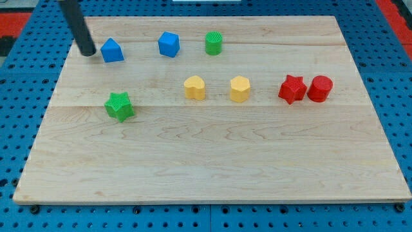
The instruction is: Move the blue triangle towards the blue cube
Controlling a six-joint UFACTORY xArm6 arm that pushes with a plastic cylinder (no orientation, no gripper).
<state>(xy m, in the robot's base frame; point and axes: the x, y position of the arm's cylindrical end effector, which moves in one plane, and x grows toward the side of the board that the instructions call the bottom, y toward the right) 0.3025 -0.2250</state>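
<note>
The blue triangle (112,50) lies near the view's top left on the wooden board (212,167). The blue cube (168,44) sits to its right, a block-width or so apart. My tip (88,52) rests on the board just left of the blue triangle, very close to it; whether it touches is unclear. The dark rod rises from the tip toward the view's top left.
A green cylinder (214,42) stands right of the blue cube. A green star (119,106) lies below the blue triangle. A yellow heart-like block (194,87) and a yellow hexagon (240,89) sit mid-board. A red star (292,89) and a red cylinder (320,88) sit at the right.
</note>
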